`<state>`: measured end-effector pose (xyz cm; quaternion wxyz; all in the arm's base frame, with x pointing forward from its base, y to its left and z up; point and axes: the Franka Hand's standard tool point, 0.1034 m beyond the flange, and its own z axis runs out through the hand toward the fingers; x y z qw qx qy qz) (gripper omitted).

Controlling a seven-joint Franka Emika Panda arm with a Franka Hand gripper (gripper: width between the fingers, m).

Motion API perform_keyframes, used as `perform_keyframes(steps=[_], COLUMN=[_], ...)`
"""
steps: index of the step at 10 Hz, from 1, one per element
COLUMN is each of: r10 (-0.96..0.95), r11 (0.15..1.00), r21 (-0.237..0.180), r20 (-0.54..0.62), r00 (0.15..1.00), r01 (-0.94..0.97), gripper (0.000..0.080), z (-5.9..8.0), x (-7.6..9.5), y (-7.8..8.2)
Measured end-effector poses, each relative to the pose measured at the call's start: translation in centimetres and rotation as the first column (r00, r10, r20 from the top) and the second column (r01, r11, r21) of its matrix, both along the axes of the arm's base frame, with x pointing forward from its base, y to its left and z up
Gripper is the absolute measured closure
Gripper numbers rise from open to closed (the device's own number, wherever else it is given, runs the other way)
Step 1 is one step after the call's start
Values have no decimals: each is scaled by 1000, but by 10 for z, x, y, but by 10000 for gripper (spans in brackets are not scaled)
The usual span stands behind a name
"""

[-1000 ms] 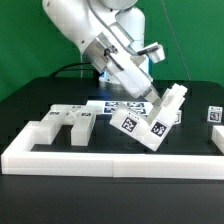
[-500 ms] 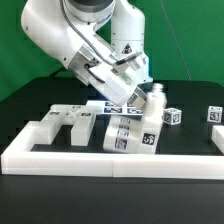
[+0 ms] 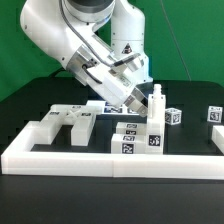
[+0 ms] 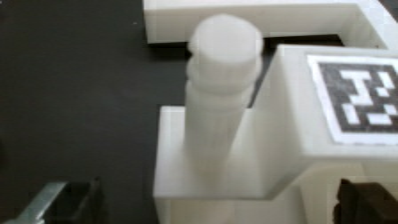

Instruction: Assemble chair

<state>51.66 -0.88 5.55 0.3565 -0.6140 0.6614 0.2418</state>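
Observation:
A white chair part (image 3: 139,139) with tags on its front stands on the black table just behind the front rail, and a round-topped post (image 3: 157,103) rises from it. My gripper (image 3: 143,99) hangs right over it, open. In the wrist view the post (image 4: 224,75) points up the picture. Both dark fingertips (image 4: 59,200) stand well clear of the part's sides. A tagged slab face (image 4: 361,92) lies beside the post. More chair parts rest on the table: a notched slab (image 3: 62,123) at the exterior view's left and a small tagged piece (image 3: 173,117).
A long low white rail (image 3: 100,160) borders the front of the table and turns up at both ends. The marker board (image 3: 112,106) lies flat behind the parts, under the arm. Another tagged piece (image 3: 214,115) sits at the exterior view's far right.
The tagged part, earlier held tilted in the air, has come down upright onto the table by the rail. My jaws have opened and let go of it.

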Motion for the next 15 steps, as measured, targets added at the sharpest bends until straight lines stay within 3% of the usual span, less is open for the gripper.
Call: perform_keyframes(steps=[1, 6, 10, 11, 13, 15], r10=[-3, -26, -51, -55, -5, -28], r11=[1000, 999, 994, 981, 954, 908], r21=[-15, -33, -95, -189, -299, -418], r20=[4, -6, -7, 5, 3, 33], r00=[1000, 1000, 999, 998, 1000, 999], r01=[3, 26, 50, 55, 5, 39], gripper=[151, 151, 151, 151, 151, 151], z=[-1, 1, 0, -2, -2, 11], x=[0, -11, -8, -3, 0, 14], y=[-17, -65, -75, -79, -89, -93])
